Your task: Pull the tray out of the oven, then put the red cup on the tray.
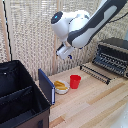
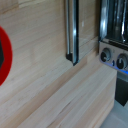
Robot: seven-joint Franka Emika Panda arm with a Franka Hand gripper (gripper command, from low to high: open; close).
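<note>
Gripper [image 1: 65, 54]: above the table, jaw state hard to tell.
Cup [image 1: 75, 81]: upright on table [image 1: 95, 102], at 5 o'clock from gripper.
Oven [image 1: 114, 56]: 2 o'clock from cup, door open.
Tray [image 1: 111, 62]: inside oven.

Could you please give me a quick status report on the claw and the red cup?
Claw above the table, hard to tell whether open or closed. Red cup upright on the table, beside the bowl of yellow food. Oven door open, nothing between cup and oven.
</note>
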